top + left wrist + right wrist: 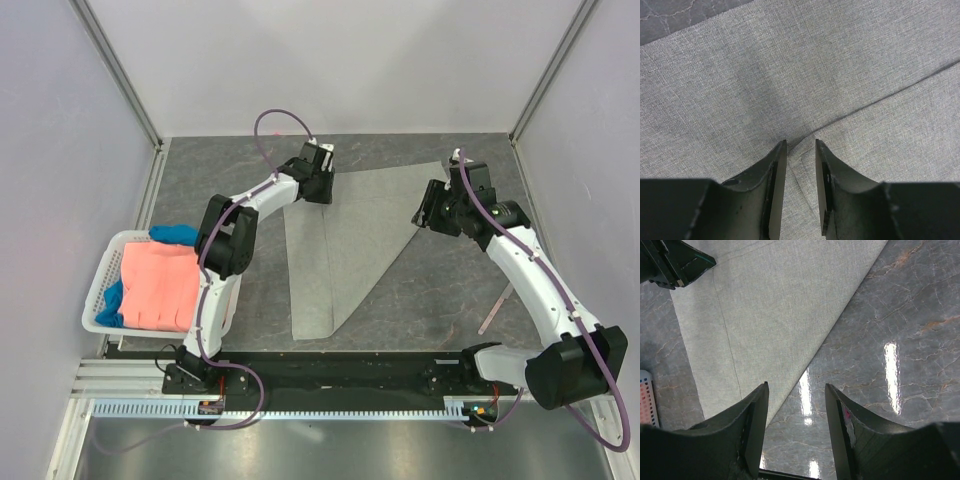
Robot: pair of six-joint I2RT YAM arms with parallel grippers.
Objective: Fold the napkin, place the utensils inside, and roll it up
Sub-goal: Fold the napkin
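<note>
The light grey napkin [340,240] lies flat mid-table, folded into a tapering shape with a long diagonal right edge. My left gripper [320,190] is pressed down on its far left corner. In the left wrist view the jaws [801,142] stand narrowly open on the napkin [790,75], with a small ridge of cloth puckered between them. My right gripper [422,215] hovers open over the diagonal edge of the napkin [765,305]; its jaws [796,385] hold nothing. A slim pinkish-brown utensil [495,308] lies on the table at the right, beside the right arm.
A white basket [100,290] at the left table edge holds a coral-orange cloth [160,285] and a blue cloth [175,235]. The left gripper [675,262] and a basket corner [645,400] show in the right wrist view. Walls close in the table at the back and both sides.
</note>
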